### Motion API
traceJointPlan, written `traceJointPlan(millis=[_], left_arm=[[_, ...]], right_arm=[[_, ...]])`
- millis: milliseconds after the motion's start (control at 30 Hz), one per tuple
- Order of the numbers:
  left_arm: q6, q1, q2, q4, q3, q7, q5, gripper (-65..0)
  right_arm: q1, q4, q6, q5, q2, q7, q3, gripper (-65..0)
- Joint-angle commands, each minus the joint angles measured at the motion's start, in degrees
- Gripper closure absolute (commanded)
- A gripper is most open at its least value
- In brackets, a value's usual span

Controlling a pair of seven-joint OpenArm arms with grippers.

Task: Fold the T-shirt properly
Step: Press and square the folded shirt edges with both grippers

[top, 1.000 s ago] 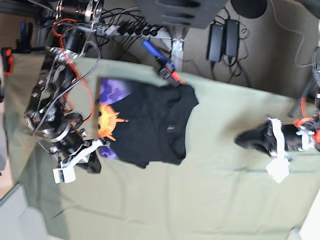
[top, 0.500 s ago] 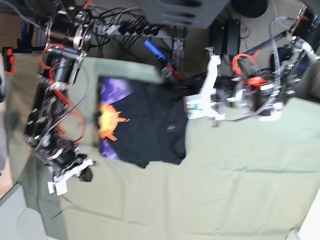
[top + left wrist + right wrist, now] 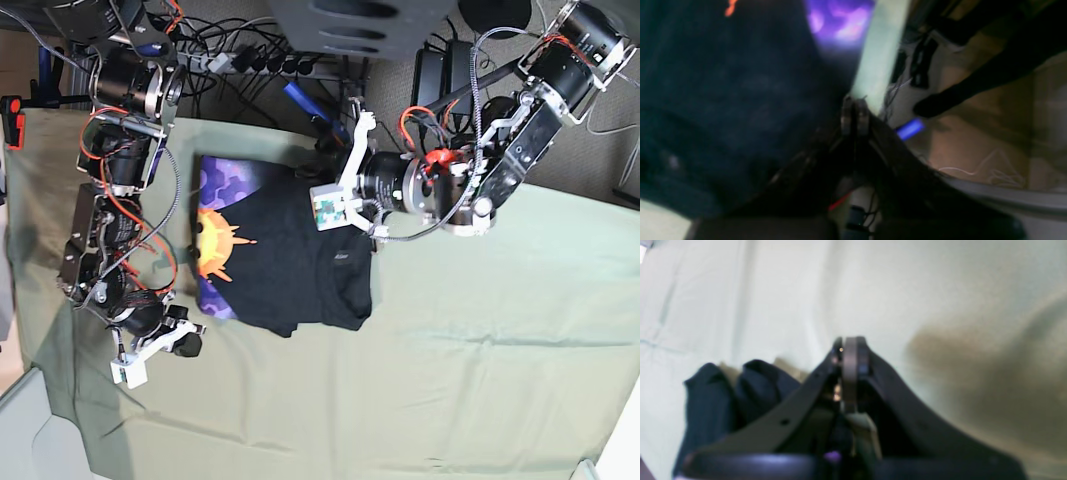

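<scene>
The black T-shirt (image 3: 300,270) lies folded into a rough rectangle on the pale green table cloth (image 3: 450,380), with its sun print (image 3: 215,245) showing along the left side. My left gripper (image 3: 305,178) reaches in from the right and hovers over the shirt's far edge. In the blurred left wrist view its fingertips (image 3: 853,113) are pressed together, with nothing seen between them, beside the shirt (image 3: 723,100). My right gripper (image 3: 188,345) is shut and empty over bare cloth near the shirt's near left corner. The right wrist view shows its tips (image 3: 850,350) and a shirt fold (image 3: 706,400) at lower left.
Beyond the table's far edge lie a power strip with cables (image 3: 260,60), a blue tool (image 3: 310,105) and black power adapters (image 3: 445,80). A red clamp (image 3: 14,115) sits at the far left corner. The left arm's elbow (image 3: 470,200) hangs beyond the cloth's far edge, right of the shirt.
The left arm swung in from the right side of the table to the shirt's far edge. The right gripper drew back a little from the shirt's near left corner. Both stayed shut.
</scene>
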Motion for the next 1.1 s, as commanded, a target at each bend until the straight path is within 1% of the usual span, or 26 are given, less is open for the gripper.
traceJointPlan(millis=[0,67,133,233,300,400,600,733,867,1000,1067], left_arm=[[-0.4,-1.1,0.0,0.0,-0.2,-2.0,0.2,0.0],[-0.4,-1.9,0.0,-1.5,-0.1,-2.3,1.5,0.0],[-0.4,-2.6,0.0,-2.7,0.2,-2.3,1.5,0.0],[-0.4,-2.8,0.0,-4.0,2.4,-2.3,2.0,0.0],[-0.4,-2.8,-0.1,-5.1,5.0,-2.3,4.0,0.0],[-0.4,-3.1,-0.2,-7.2,8.2,-2.3,7.1,0.0],[-0.4,-7.3,-0.7,-10.3,9.0,-2.2,10.8,0.0],[-0.4,-10.8,-3.3,-11.3,9.0,-2.3,11.0,0.0],[0.0,-14.1,-6.5,-14.3,9.0,-2.5,11.1,0.0],[0.0,-17.4,-9.4,-18.7,9.0,-5.3,11.1,0.0],[0.0,-19.1,-10.0,-21.1,9.0,-6.8,11.1,0.0]], right_arm=[[1.8,0.9,5.8,1.4,-0.2,0.7,0.1,0.0],[1.9,0.9,5.8,1.5,-0.8,0.7,0.1,0.0],[2.0,0.9,5.8,1.4,-1.5,0.7,0.1,0.0],[1.9,0.9,5.8,1.4,-1.9,0.7,-0.5,0.0],[1.9,0.9,5.8,1.4,-1.9,0.7,-1.3,0.0],[1.9,0.9,5.8,-0.4,-1.9,0.7,-2.5,0.0],[1.8,0.9,5.8,-0.7,-1.7,-1.8,-5.5,0.0],[1.8,0.9,5.8,-0.4,-0.2,-3.6,-9.2,0.0],[1.8,0.9,5.8,2.4,2.5,-5.5,-12.6,0.0],[1.5,1.1,5.8,7.3,5.6,-8.0,-13.0,0.0],[1.5,1.1,5.8,9.7,6.8,-9.4,-13.0,0.0]])
